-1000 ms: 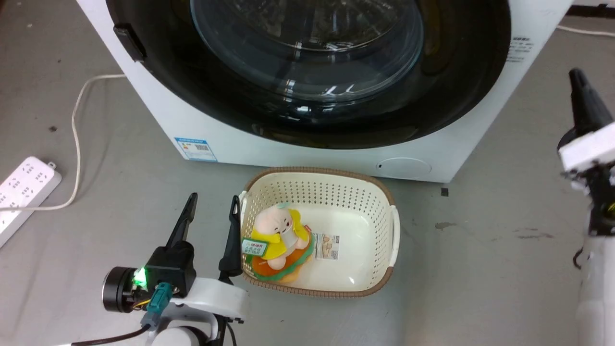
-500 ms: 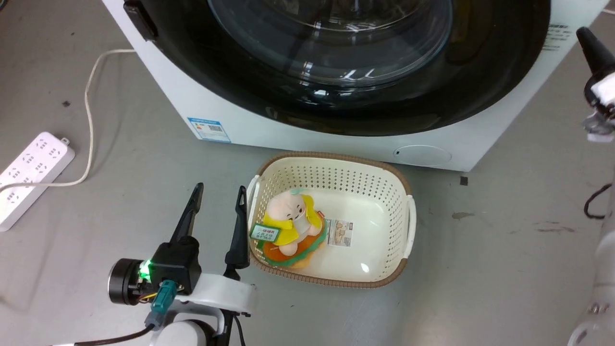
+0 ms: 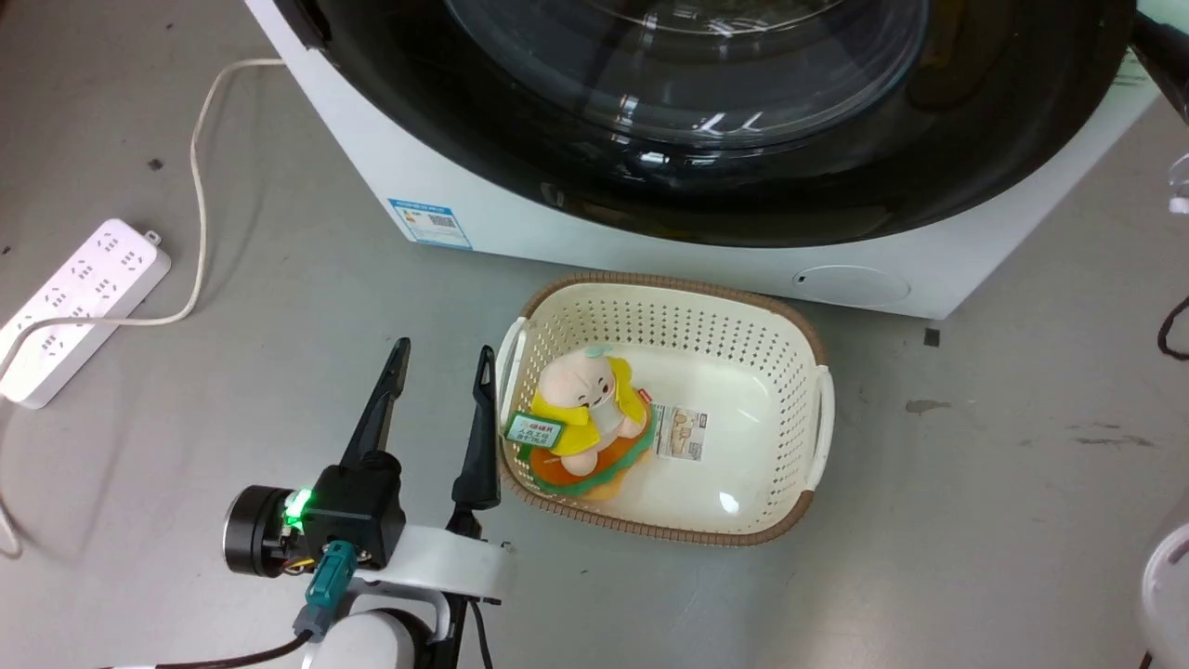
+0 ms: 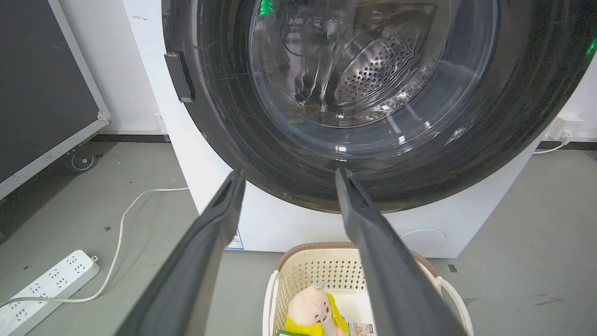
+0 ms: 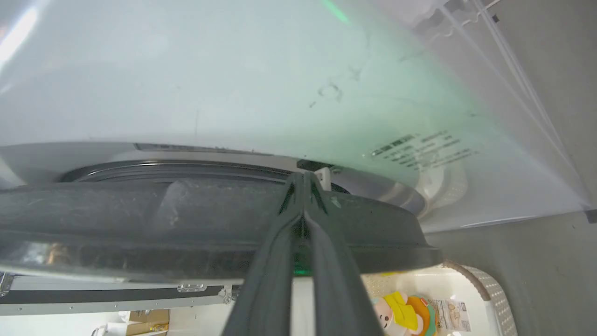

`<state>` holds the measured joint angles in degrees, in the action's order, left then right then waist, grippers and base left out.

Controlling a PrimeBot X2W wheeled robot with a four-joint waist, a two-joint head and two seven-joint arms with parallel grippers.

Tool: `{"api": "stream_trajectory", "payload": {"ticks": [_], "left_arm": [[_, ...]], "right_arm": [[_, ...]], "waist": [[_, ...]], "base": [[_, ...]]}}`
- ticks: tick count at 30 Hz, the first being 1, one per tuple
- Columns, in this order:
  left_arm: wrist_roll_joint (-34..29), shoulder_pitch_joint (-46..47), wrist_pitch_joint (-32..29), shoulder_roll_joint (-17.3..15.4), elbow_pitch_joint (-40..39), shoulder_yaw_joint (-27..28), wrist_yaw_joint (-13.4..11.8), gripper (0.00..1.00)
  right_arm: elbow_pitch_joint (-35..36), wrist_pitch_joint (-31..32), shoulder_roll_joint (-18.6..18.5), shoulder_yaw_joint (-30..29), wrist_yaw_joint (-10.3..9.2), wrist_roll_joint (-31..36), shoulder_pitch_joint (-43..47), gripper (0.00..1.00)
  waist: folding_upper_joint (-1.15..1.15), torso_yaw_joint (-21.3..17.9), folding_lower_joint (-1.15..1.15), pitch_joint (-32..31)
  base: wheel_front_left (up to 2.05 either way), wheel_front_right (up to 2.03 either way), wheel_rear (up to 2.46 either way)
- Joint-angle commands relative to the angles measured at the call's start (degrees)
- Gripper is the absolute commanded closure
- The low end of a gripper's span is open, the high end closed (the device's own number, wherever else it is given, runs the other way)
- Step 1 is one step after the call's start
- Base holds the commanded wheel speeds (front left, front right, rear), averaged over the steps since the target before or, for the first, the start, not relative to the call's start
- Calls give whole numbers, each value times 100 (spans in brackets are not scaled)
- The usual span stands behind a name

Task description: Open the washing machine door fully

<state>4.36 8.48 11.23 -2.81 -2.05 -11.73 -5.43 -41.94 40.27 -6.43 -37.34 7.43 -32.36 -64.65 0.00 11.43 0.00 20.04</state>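
The washing machine door (image 3: 975,139) is a big glossy black ring around a clear glass bowl, across the white machine's front. In the left wrist view the door (image 4: 513,116) faces me, a dark tab on its left rim. My right gripper (image 3: 1152,37) is at the door's right edge. In the right wrist view the right gripper (image 5: 303,179) is shut, its tips at the seam between the door's dark rim (image 5: 140,219) and the machine's face. My left gripper (image 3: 441,358) stands open and empty beside the basket, and in its own wrist view the left gripper (image 4: 290,173) points at the door.
A cream basket (image 3: 817,409) with a plush toy (image 3: 590,418) sits on the grey floor in front of the machine. A white power strip (image 3: 84,307) and its cable lie at the left. A black case on wheels (image 4: 46,93) stands left of the machine.
The head camera has shifted, so the whole scene slid up and to the right. My right gripper has moved in to the door's right edge. The left gripper keeps its place by the basket.
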Motion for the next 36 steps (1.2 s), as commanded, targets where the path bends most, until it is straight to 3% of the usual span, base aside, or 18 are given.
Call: {"api": "stream_trajectory", "payload": {"ticks": [1, 15, 27, 33, 36], "left_arm": [[60, 93, 69, -6, -27, -31, -40, 0], [100, 98, 236, -6, 37, -153, -99, 0], [73, -83, 376, -7, 141, -146, -43, 0], [38, -279, 376, -7, 182, -59, 15, 0], [21, -449, 377, -7, 210, -24, 54, 0]], "right_arm": [[-125, 120, -33, -113, 6, -97, -225, 100], [-277, 1282, 30, -787, 6, 55, -266, 100], [39, 2505, 331, -1458, 6, -390, 256, 100], [165, 2776, 353, -1245, 6, -643, 960, 100], [61, 2771, 354, -844, 6, -1037, 1504, 100]], "waist": [[0, 26, 0, 29], [0, 152, 0, -141], [0, 186, 0, -722], [0, 186, 0, -1077], [0, 181, 0, -1362]], "base": [[0, 0, 0], [0, 0, 0], [0, 0, 0], [0, 0, 0], [0, 0, 0]]}}
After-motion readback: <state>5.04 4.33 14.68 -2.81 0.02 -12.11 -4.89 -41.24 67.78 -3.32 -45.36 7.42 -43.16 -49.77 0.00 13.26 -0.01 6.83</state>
